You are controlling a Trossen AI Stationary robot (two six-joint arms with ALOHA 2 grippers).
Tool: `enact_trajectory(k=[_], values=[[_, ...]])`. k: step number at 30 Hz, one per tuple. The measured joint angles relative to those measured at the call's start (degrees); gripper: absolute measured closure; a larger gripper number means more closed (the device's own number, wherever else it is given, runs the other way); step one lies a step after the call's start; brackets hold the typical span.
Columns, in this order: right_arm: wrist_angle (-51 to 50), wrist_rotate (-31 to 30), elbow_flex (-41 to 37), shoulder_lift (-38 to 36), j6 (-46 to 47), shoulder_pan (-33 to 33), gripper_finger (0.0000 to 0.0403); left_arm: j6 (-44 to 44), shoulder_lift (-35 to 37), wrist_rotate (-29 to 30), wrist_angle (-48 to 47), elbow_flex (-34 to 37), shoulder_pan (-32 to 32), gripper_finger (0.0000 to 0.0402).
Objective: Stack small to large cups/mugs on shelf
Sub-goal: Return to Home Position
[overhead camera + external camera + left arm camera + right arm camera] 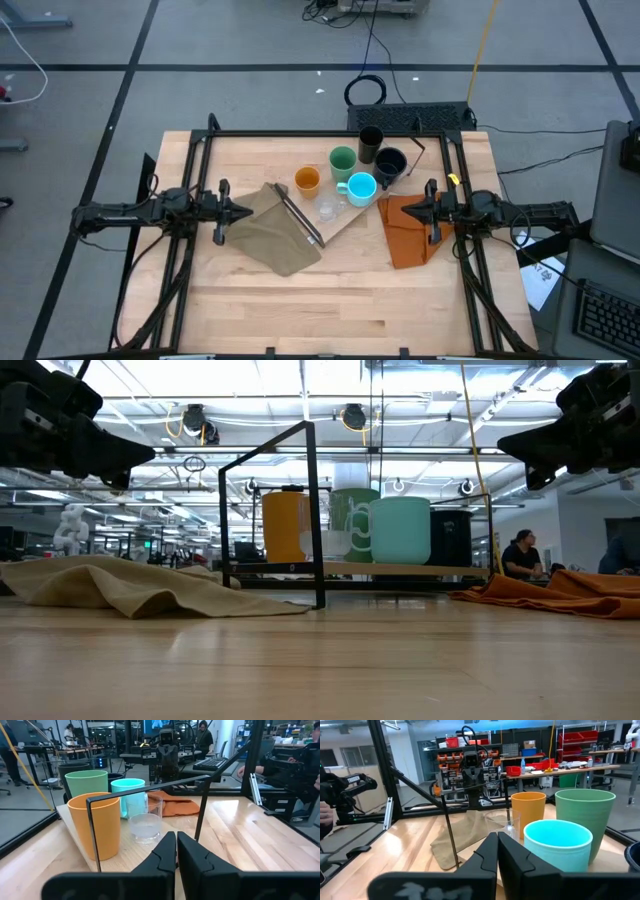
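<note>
Six cups stand upright on the pale plywood shelf (345,216), which lies flat on the table with its black frame (300,220) at its near left end. They are an orange cup (307,180), a tiny clear cup (327,209), a cyan mug (360,188), a green cup (343,160), a black tumbler (371,142) and a navy mug (390,163). My left gripper (245,211) hovers left of the shelf, shut and empty, above the olive cloth. My right gripper (405,210) hovers right of the shelf, shut and empty, above the orange cloth.
An olive-tan cloth (275,235) lies crumpled left of the shelf, partly under its frame end. An orange folded cloth (408,235) lies to the shelf's right. The near half of the table (330,310) is bare wood. People sit in the room beyond (520,555).
</note>
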State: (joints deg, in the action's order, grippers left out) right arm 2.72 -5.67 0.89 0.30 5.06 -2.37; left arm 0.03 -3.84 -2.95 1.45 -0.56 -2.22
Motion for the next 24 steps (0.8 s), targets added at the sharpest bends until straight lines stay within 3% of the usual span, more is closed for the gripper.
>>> enact_trajectory(k=[12,24], values=[[-0.4,0.0,0.0,0.0,1.4,0.0,0.0403,-0.3,0.0,0.5,0.0,0.0,0.0,0.0399],[-0.4,0.0,0.0,0.0,1.3,0.0,0.0403,-0.3,0.0,0.5,0.0,0.0,0.0,0.0370]])
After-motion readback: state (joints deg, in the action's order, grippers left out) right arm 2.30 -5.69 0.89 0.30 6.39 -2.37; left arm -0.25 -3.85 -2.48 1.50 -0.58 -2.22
